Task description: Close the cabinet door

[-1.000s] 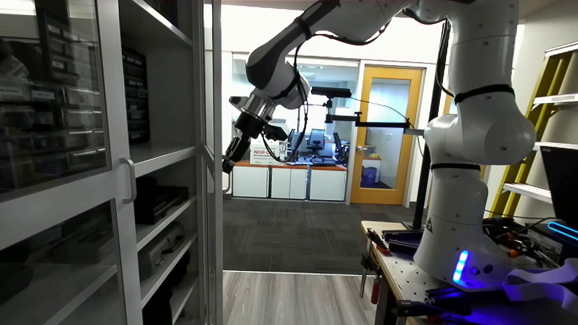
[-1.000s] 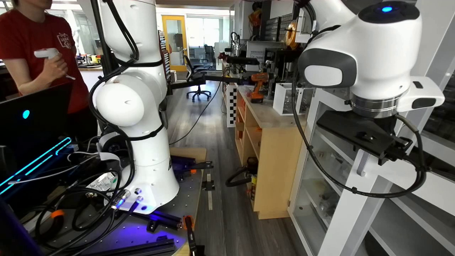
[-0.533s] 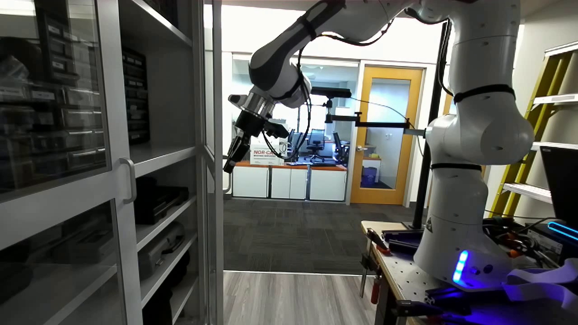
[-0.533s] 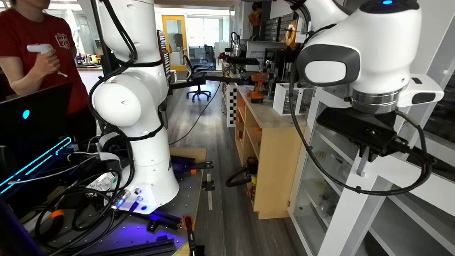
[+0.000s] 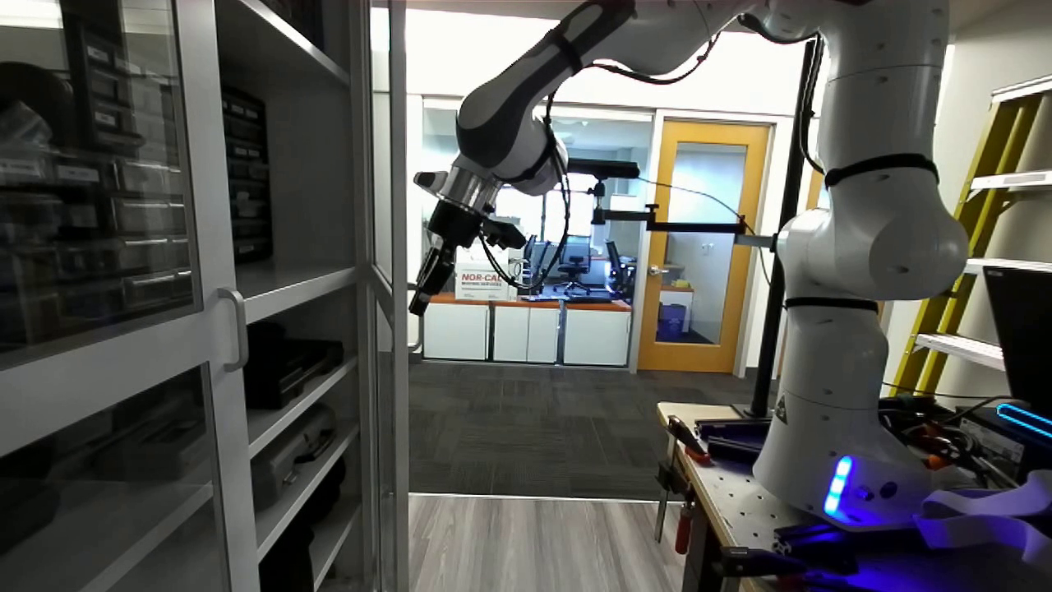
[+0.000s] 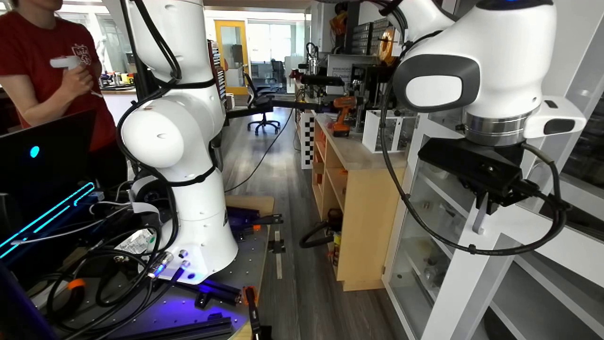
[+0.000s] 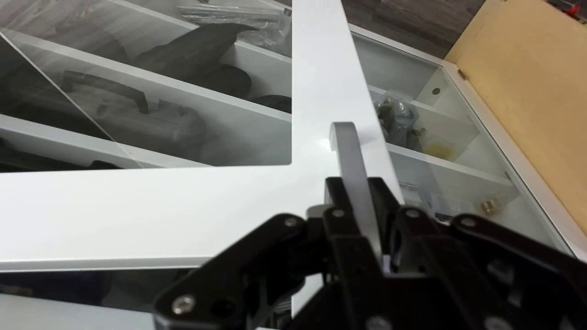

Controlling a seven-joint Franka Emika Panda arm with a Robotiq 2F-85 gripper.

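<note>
Grey handle [image 7: 350,151], mounted on the white-framed cabinet door [image 7: 330,73], passes between the two black fingers [image 7: 338,195] of the gripper [image 7: 359,195] in the wrist view; the fingers are clamped on it, one against either side. The door is found standing open in an exterior view, nearly edge-on at the far end of the cabinet [image 5: 362,164]. Contents of the cabinet are as follows: on the upper shelf [image 5: 316,271], a black unit of small labelled drawers [image 5: 249,177]; on the next shelf down, a black object [image 5: 288,366], identity unclear; below that, a grey case [image 5: 292,464] with a dark grip; lower still, dark items [image 5: 304,518] too dim to identify. Through the upper glass of the neighbouring door [image 5: 99,374], further labelled drawers show. In the wrist view, clear plastic bags [image 7: 398,119] rest on a shelf behind glass, and a small brass-coloured item [image 7: 490,206] lies nearer the gripper. On the wooden bench [image 6: 368,159] stands a white box [image 6: 375,134], contents indeterminable.
</note>
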